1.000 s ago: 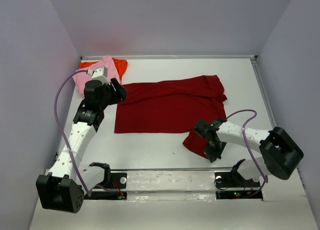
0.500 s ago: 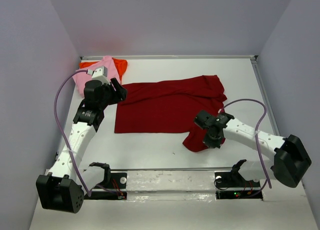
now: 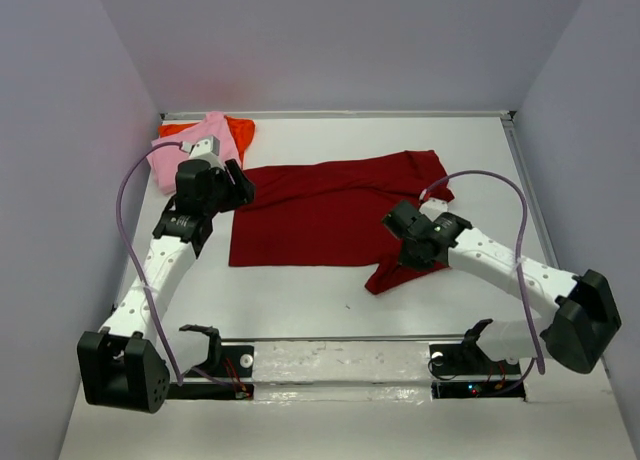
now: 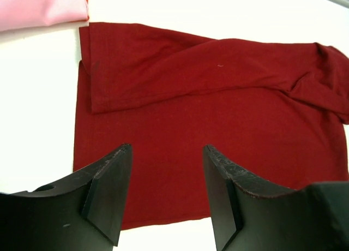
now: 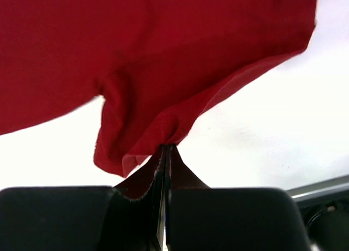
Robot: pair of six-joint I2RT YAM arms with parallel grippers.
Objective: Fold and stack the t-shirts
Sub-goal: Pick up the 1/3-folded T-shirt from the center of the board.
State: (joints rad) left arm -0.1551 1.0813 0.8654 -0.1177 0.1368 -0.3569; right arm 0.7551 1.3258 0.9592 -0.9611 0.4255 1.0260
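R arm: base at near R edge of the table (image 3: 300,300), forearm stretched L and away. The right gripper (image 3: 416,250) sits at the near R corner of the crimson t-shirt (image 3: 330,210). In the wrist view its fingers (image 5: 165,147) are pressed together on a pinch of cloth, and that corner (image 5: 136,54) hangs bunched, lifted off the tabletop.

L arm: base at near L edge, extended away along the L side. The left gripper (image 3: 235,185) is poised above the shirt's L edge, fingers (image 4: 166,148) apart, nothing between them, not touching cloth (image 4: 207,125).

Surface: white tabletop. The rest of the crimson t-shirt lies flat mid-table, wrinkled along its far side.

Far L corner: pink t-shirt (image 3: 185,145) folded, lying on the orange-red t-shirt (image 3: 240,132), just beside the crimson one's far L corner (image 4: 38,5).

Room: plain grey-lilac walls (image 3: 350,40) on three sides.
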